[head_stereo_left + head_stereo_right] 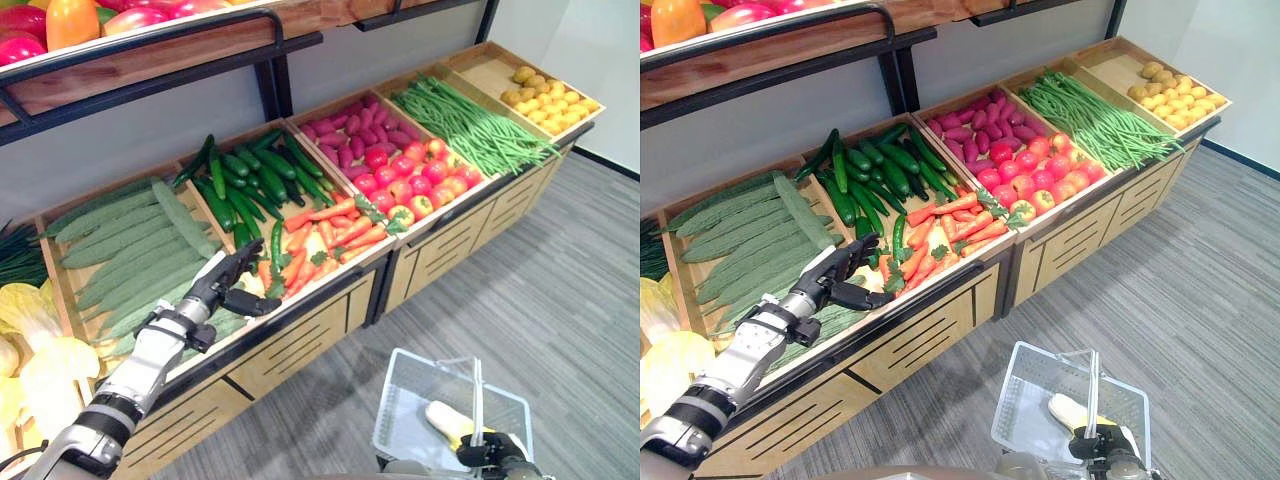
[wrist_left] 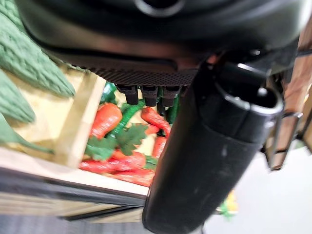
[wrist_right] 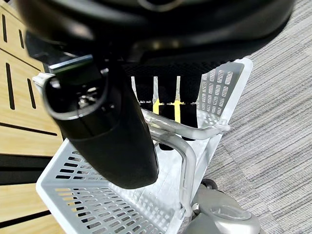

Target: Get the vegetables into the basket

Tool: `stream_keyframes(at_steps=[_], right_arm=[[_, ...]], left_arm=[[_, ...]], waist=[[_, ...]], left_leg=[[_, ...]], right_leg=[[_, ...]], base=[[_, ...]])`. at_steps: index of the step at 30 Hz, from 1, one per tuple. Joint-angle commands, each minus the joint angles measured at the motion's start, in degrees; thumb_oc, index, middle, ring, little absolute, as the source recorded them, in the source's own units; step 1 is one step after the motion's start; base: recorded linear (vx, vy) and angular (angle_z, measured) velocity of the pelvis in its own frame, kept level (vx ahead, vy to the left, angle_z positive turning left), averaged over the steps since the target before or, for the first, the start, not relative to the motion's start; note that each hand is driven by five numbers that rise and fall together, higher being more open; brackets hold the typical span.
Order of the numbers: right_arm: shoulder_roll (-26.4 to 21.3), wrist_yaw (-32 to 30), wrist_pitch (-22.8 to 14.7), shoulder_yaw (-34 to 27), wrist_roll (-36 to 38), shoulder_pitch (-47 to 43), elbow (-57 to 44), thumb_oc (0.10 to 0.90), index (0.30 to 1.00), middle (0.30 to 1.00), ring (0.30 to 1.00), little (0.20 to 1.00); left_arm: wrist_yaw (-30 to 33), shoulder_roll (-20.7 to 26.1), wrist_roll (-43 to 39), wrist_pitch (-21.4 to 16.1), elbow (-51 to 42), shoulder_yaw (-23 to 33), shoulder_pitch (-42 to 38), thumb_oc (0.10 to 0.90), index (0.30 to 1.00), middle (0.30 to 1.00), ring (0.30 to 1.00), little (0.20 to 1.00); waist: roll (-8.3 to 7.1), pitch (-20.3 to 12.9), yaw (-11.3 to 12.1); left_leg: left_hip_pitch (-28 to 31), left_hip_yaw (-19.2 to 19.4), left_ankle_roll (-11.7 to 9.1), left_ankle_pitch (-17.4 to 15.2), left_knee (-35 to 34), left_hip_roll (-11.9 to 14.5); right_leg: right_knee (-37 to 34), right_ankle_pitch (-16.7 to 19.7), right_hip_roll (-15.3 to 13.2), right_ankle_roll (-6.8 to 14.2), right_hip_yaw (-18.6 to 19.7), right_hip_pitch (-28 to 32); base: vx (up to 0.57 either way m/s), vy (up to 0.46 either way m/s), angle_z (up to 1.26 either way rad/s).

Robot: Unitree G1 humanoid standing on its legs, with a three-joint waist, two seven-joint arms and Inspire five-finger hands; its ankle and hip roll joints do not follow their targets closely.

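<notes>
Floor: grey carpet [image 1: 560,300], open at right of bench [image 1: 300,340].
Left hand [image 1: 228,285]: fingers relaxed, empty, over bench's near edge, beside carrots [image 1: 325,235].
Right hand [image 3: 165,109]: curled round basket [image 1: 440,400] handle, near right.
Basket: holds one pale vegetable [image 1: 445,418].

We note the left arm [image 1: 140,375] is clad in silver-grey shells, jointed by dark bands, with a black collar at the wrist. The left robot hand [image 1: 222,288] is matte black, its fingers slender and segmented. In the wrist views each thumb is a thick, smooth black cylinder. The right robot hand [image 1: 492,452] is likewise black.
</notes>
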Motion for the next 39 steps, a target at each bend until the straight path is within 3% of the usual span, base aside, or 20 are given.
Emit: stream_keyframes(at_steps=[1, 4, 7, 8, 10, 11, 12, 20, 27, 34, 35, 39], right_arm=[[-2.3, -1.1, -2.4, 2.1, -0.1, -1.3, 0.6, 0.400, 0.300, 0.300, 0.300, 0.300], [-2.4, -1.3, -2.5, 2.7, 0.2, -1.8, 0.2, 0.400, 0.300, 0.300, 0.300, 0.300], [-2.5, -1.8, -2.9, 3.2, 0.5, -2.4, -0.1, 0.400, 0.300, 0.300, 0.300, 0.300], [-2.7, -2.2, -3.0, 3.3, 0.5, -2.8, -0.1, 0.400, 0.300, 0.300, 0.300, 0.300], [-3.0, -2.9, -3.3, 3.3, 1.0, -3.3, -0.1, 0.400, 0.300, 0.300, 0.300, 0.300], [-3.1, -3.0, -3.3, 3.3, 1.0, -3.4, -0.1, 0.400, 0.300, 0.300, 0.300, 0.300], [-3.3, -3.1, -3.4, 3.2, 1.1, -3.6, 0.0, 0.400, 0.300, 0.300, 0.300, 0.300], [-3.8, -3.8, -4.2, 3.2, 0.8, -2.8, -0.1, 0.400, 0.300, 0.300, 0.300, 0.300], [-3.5, -4.6, -4.6, 3.2, 0.8, -2.7, -0.1, 0.400, 0.300, 0.300, 0.300, 0.300], [-2.1, -5.5, -5.7, 4.3, 0.4, -2.7, -1.2, 0.400, 0.300, 0.300, 0.300, 0.300], [-1.7, -5.7, -5.9, 4.3, 0.4, -2.5, -1.4, 0.400, 0.300, 0.300, 0.300, 0.300], [-1.4, -5.9, -5.6, 4.1, 0.3, -2.1, -1.1, 0.400, 0.300, 0.300, 0.300, 0.300]], left_arm=[[5.1, 1.9, 4.6, -4.4, 1.7, 1.8, -13.0, 0.900, 1.000, 1.000, 1.000, 1.000], [7.6, 1.0, 9.4, -3.9, 4.8, 0.4, -16.5, 0.900, 1.000, 1.000, 1.000, 1.000], [9.8, 0.9, 20.9, -3.7, 8.1, -3.6, -21.8, 0.788, 0.844, 0.844, 0.844, 0.844], [10.9, 0.5, 23.6, -3.3, 9.6, -4.8, -23.0, 0.627, 0.618, 0.618, 0.618, 0.618], [11.9, 0.3, 27.3, -3.1, 11.4, -6.7, -24.2, 0.496, 0.435, 0.435, 0.435, 0.435], [12.1, 0.1, 28.3, -3.1, 12.5, -7.2, -24.5, 0.406, 0.308, 0.308, 0.308, 0.308], [11.9, 0.2, 29.8, -3.1, 13.6, -8.4, -24.9, 0.400, 0.300, 0.300, 0.300, 0.300], [13.1, 3.5, 41.2, -3.1, 15.9, -14.5, -26.5, 0.400, 0.300, 0.300, 0.300, 0.300], [17.5, 3.1, 44.9, -2.0, 17.0, -13.9, -27.2, 0.400, 0.300, 0.300, 0.300, 0.300], [27.0, 3.2, 50.1, -0.7, 13.2, -9.9, -26.3, 0.400, 0.300, 0.300, 0.300, 0.300], [29.2, 3.3, 50.9, -1.0, 9.5, -8.4, -25.6, 0.900, 1.000, 1.000, 1.000, 1.000], [29.4, 4.6, 51.3, -1.2, 5.0, -6.5, -24.1, 0.900, 1.000, 1.000, 1.000, 1.000]], waist=[[-3.19, -2.9, -0.6], [-3.07, -2.7, -1.2], [-2.82, -1.7, -1.8], [-2.73, -1.2, -2.0], [-2.48, -0.4, -2.3], [-2.41, -0.3, -2.4], [-2.28, -0.1, -2.6], [-2.32, 0.2, -2.7], [-2.52, 0.3, -2.4], [-3.29, 0.2, -2.1], [-3.54, 0.1, -2.0], [-3.68, -0.4, -1.9]], left_leg=[[-0.2, -0.7, -1.8, -0.1, 0.1, 1.6], [-0.4, -0.5, -1.8, -0.1, 0.1, 1.7], [-1.0, -0.3, -1.9, -0.1, 0.1, 1.6], [-1.4, -0.2, -1.8, -0.1, 0.1, 1.5], [-2.0, 0.2, -1.8, 0.1, 0.1, 1.5], [-2.0, 0.4, -1.8, 0.1, 0.1, 1.5], [-2.1, 0.6, -1.8, 0.1, 0.1, 1.5], [-1.6, 1.0, -1.8, -0.1, 0.1, 1.5], [-1.7, 0.4, -1.8, -0.1, 0.1, 1.5], [-1.7, 0.1, -1.9, -0.3, 0.1, 1.5], [-1.6, 0.0, -1.9, -0.4, 0.1, 1.5], [-1.5, -0.3, -1.8, -0.6, 0.1, 1.3]], right_leg=[[0.3, -1.8, -5.1, 6.6, 0.0, 0.9], [0.3, -1.8, -5.1, 6.7, 0.1, 0.6], [0.3, -1.6, -5.1, 6.8, 0.5, -0.4], [0.3, -1.4, -5.0, 6.9, 0.7, -0.9], [0.3, -1.0, -5.1, 7.1, 1.0, -1.9], [0.3, -0.9, -5.1, 7.1, 1.3, -2.1], [0.3, -0.9, -5.0, 7.1, 1.5, -2.3], [0.3, -1.1, -4.9, 7.1, 1.6, -2.1], [0.3, -1.2, -5.2, 7.1, 0.9, -1.6], [0.3, -1.4, -5.4, 7.1, 0.2, -1.2], [0.3, -1.5, -5.4, 7.1, 0.1, -1.0], [0.3, -1.7, -5.5, 7.1, -0.1, -0.7]], base=[[0.00, 0.000, 0.00], [0.00, -0.003, -0.01], [-0.04, -0.005, -0.12], [-0.08, 0.006, -0.13], [-0.07, 0.007, -0.13], [-0.04, 0.005, -0.16], [-0.02, 0.011, -0.16], [0.00, 0.000, -0.01], [0.00, 0.000, 0.00], [-0.01, -0.004, 0.02], [0.01, -0.006, 0.03], [0.00, -0.001, 0.01]])
